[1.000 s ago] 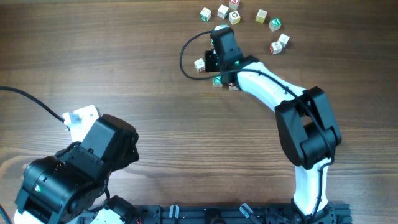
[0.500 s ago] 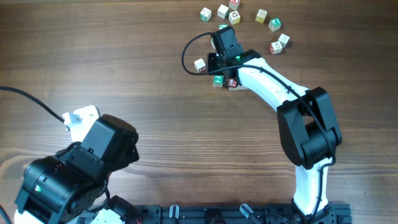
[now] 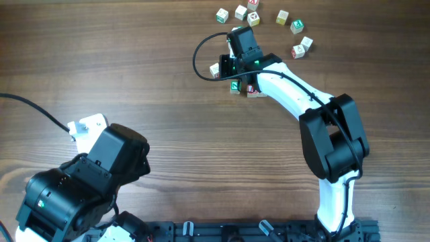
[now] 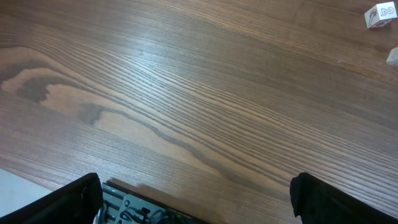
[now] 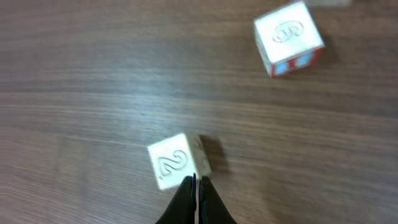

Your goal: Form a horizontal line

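Three small wooden cubes lie near the table's upper middle: a pale cube point(image 3: 215, 69), a green-lettered cube point(image 3: 235, 86) and a red-lettered cube point(image 3: 250, 89) just to its right. The pale one sits apart, up and to the left of that pair. My right gripper point(image 3: 224, 68) is shut and empty, low over the table just right of the pale cube. In the right wrist view its closed tips point(image 5: 196, 185) hover above the near right edge of that pale cube point(image 5: 177, 160), whose top shows a "2". My left gripper point(image 4: 199, 202) is wide open and empty at the near left.
Several loose alphabet cubes point(image 3: 253, 18) are scattered along the far edge, some at the right point(image 3: 297, 51). Another cube point(image 5: 289, 37) with red and blue sides lies beyond the pale one. The left arm's bulk point(image 3: 80, 188) fills the near left corner.
My right gripper has shifted slightly left toward the pale cube, uncovering the green-lettered and red-lettered cubes. The left arm has not moved.
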Robot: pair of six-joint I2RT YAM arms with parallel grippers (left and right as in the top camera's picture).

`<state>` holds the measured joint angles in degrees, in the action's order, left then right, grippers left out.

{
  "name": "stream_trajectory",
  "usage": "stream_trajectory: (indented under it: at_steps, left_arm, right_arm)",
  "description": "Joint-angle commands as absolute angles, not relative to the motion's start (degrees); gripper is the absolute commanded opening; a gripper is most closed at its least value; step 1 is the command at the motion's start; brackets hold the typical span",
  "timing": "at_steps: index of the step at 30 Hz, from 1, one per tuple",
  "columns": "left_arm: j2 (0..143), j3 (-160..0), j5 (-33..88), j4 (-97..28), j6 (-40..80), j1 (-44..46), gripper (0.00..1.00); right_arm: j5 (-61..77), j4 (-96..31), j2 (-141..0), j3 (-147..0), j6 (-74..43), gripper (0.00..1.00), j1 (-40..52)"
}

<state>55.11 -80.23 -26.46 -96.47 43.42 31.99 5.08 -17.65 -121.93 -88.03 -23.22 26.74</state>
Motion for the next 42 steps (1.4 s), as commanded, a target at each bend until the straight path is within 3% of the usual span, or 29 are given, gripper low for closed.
stream_trajectory:
  at_steps: [1, 9, 12, 15, 22, 26, 31, 37, 42]
  left_arm:
    - [54.9, -80.4, -26.4, -96.5, 43.5, 32.0, 1.00]
    - [54.9, -80.4, -26.4, -96.5, 43.5, 32.0, 1.00]
    - [54.9, -80.4, -26.4, -96.5, 43.5, 32.0, 1.00]
    - [54.9, -80.4, -26.4, -96.5, 43.5, 32.0, 1.00]
    - [54.9, -80.4, -26.4, -96.5, 43.5, 32.0, 1.00]
    - [54.9, -80.4, -26.4, -96.5, 43.5, 32.0, 1.00]
    - [54.9, -80.4, -26.4, -96.5, 43.5, 32.0, 1.00]
    - [54.9, -80.4, -26.4, -96.5, 43.5, 32.0, 1.00]
    - [54.9, -80.4, -26.4, -96.5, 43.5, 32.0, 1.00]
  right_arm:
    - [11.1, -16.1, -122.9, -89.0, -20.8, 0.04, 27.7]
    - [13.5, -15.3, -123.3, -89.0, -17.9, 0.05, 30.9]
    - [8.8, -15.2, -123.6, -89.0, -18.0, 0.29, 31.9]
    - [5.8, -14.1, -124.9, -89.0, -17.4, 0.36, 32.0]
    - [5.3, -13.6, -130.1, -89.0, -17.4, 0.23, 31.8]
    - [-2.4, -13.5, -130.9, -89.0, -18.0, 0.23, 31.3]
    - [-5.2, -18.0, -130.6, -92.5, -18.0, 0.30, 29.3]
    - [-4.1, -26.7, -130.6, -96.4, -18.0, 0.18, 27.1]
    - [-3.6, -29.9, -130.6, -96.4, -17.8, 0.18, 27.3]
